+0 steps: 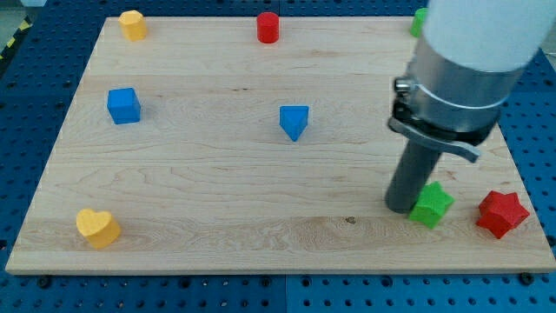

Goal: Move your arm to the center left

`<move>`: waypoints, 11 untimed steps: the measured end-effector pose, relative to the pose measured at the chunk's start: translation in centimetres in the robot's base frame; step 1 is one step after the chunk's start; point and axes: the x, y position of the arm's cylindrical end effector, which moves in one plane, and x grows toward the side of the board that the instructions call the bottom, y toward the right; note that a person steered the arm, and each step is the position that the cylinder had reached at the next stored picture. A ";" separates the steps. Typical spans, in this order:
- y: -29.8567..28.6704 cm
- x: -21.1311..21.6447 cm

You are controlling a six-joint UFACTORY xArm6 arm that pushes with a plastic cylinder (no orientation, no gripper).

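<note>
My arm comes down from the view's top right and ends in a dark rod. My tip (402, 207) rests on the wooden board (217, 217) at the lower right. It touches or nearly touches the left side of a green block (432, 205). A red star block (501, 214) lies further right. A blue triangular block (294, 121) sits near the middle. A blue cube (123, 105) sits at the centre left.
A yellow heart block (97, 227) lies at the bottom left. A yellow block (132, 24) sits at the top left. A red cylinder (268, 27) stands at the top middle. A green block (420, 21) shows partly behind the arm at the top right.
</note>
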 end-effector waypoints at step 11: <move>-44.6 -14.8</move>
